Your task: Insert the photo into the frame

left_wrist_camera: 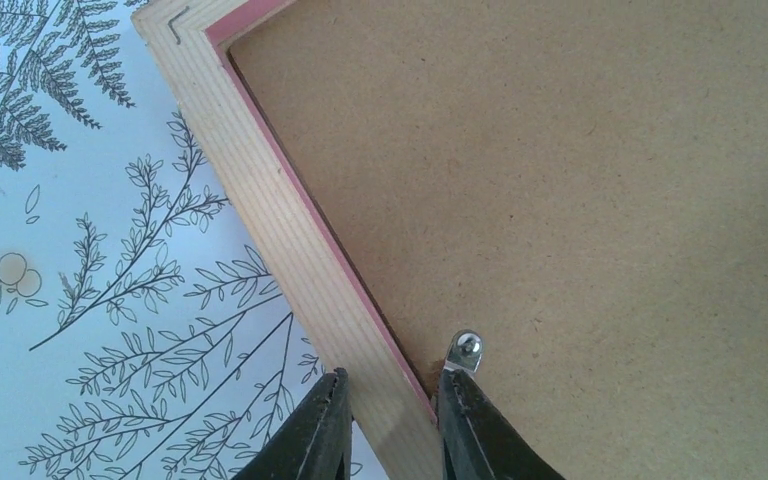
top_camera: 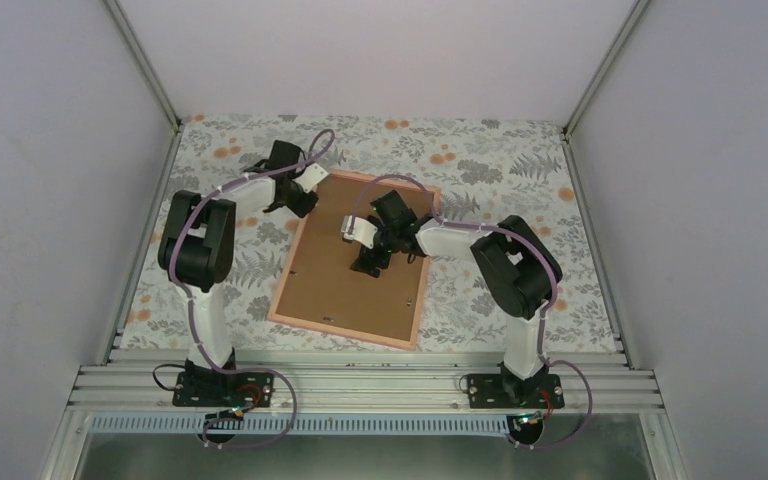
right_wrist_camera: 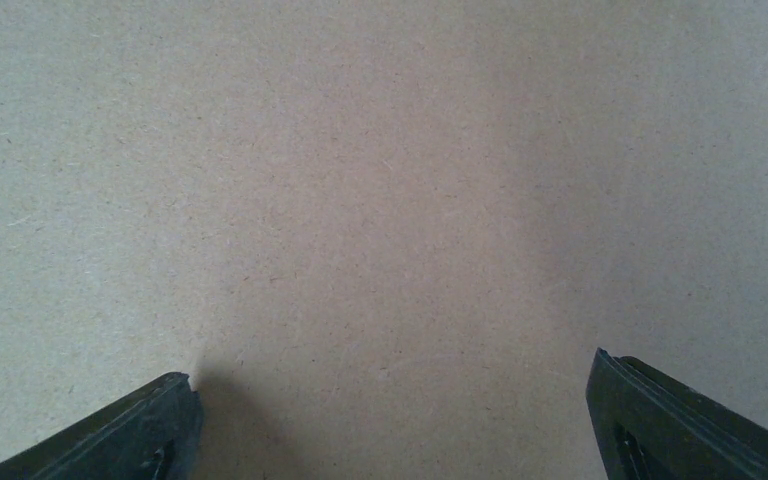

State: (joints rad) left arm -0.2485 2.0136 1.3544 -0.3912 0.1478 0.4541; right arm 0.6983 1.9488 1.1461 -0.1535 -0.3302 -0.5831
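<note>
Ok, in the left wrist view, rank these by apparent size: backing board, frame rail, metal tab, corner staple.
1. backing board
2. frame rail
3. metal tab
4. corner staple
The tab sits nearer the camera, so the last two are unsure.

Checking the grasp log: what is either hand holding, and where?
The left hand straddles the frame at its rail beside a tab; whether it grips is unclear. The right hand, open over the board, holds nothing.

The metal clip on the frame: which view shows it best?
Left wrist: the metal clip is close and sharp. Top view: too small to tell. Right wrist: only brown backing board.
</note>
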